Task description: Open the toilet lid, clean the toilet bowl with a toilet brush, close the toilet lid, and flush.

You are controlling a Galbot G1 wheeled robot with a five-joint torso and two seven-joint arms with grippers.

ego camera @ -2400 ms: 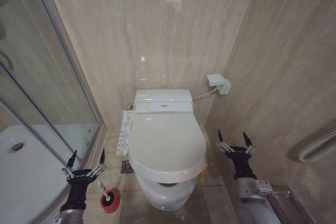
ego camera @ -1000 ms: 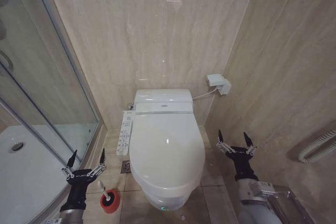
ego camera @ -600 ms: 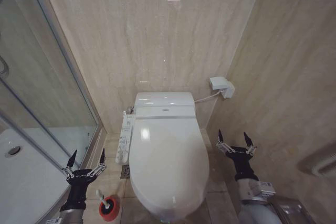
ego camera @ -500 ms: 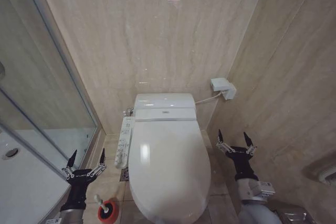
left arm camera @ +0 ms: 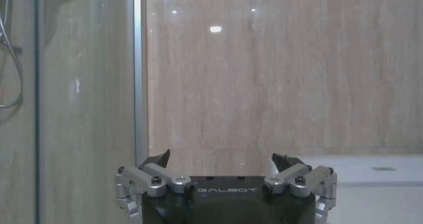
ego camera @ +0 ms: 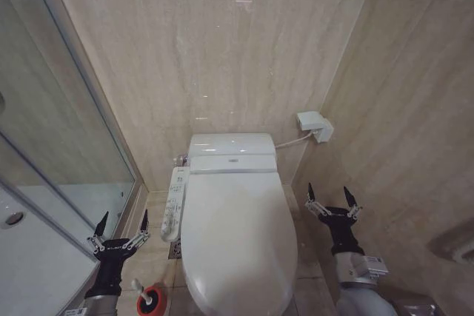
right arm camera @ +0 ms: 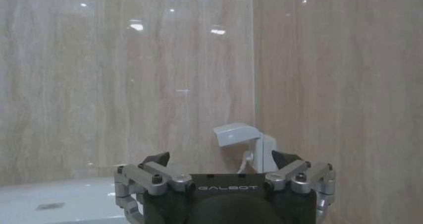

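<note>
Lid [ego camera: 238, 238] sits shut mid-frame; your left gripper [ego camera: 118, 222] and right gripper [ego camera: 332, 199] both look spread wide, lower corners.

Closed toilet lid [ego camera: 238, 242] hides the toilet bowl completely, and the frame edge chops off the toilet brush [ego camera: 149, 299] holder.

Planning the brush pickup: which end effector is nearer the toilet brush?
The left end effector: it hovers open just above the toilet brush on the floor left of the toilet. The right end effector is across the toilet lid.
</note>
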